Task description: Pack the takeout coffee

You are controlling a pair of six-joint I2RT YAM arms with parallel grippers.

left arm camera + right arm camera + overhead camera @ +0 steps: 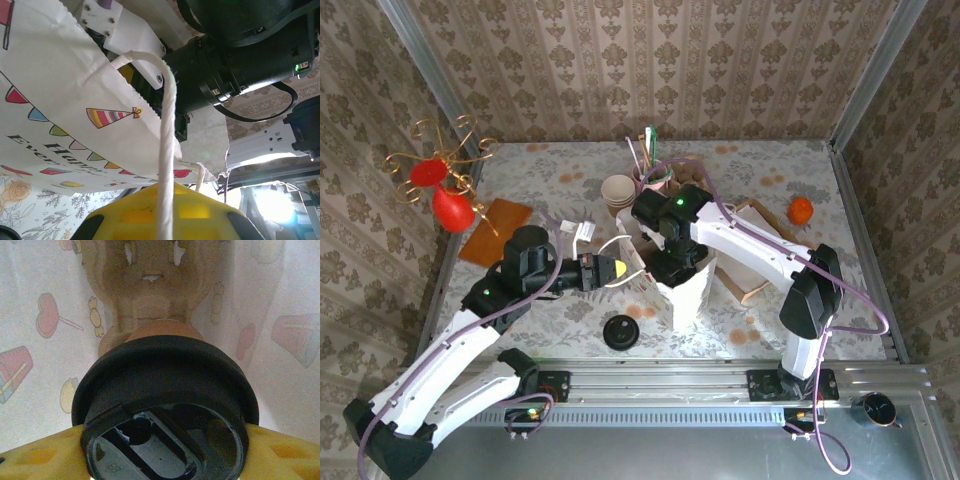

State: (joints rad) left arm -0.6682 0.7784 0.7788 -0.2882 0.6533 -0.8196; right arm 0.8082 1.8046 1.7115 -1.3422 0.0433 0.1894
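Two arms meet at the bag [688, 300] up top: right gripper [678, 262] down in its mouth, left gripper [612, 270] beside. Left wrist: closed, pinching the handle [166, 150]. Right wrist: fingers [35, 460] clamp the coffee [165, 370], upright inside, brown cup carrier straight below.

Beige damask wallpaper [650, 60] and a pale floral tablecloth [550, 175] dotted with orange-brown spots. The white paper bag [55, 90] carries bright print: a rainbow-striped party hat, bunting flags in red, blue, green and yellow, dark lettering. Its cord handle [166, 150] is white too. The takeout coffee [165, 390] is beige with a black lid; the right gripper [165, 455] has yellow fingers [287, 455]. Other colours on the table — a red ornament [450, 208] with a gold wire stand [460, 135], a small orange object [801, 210], a black lid disc [620, 331], beige lidless cups [618, 192].
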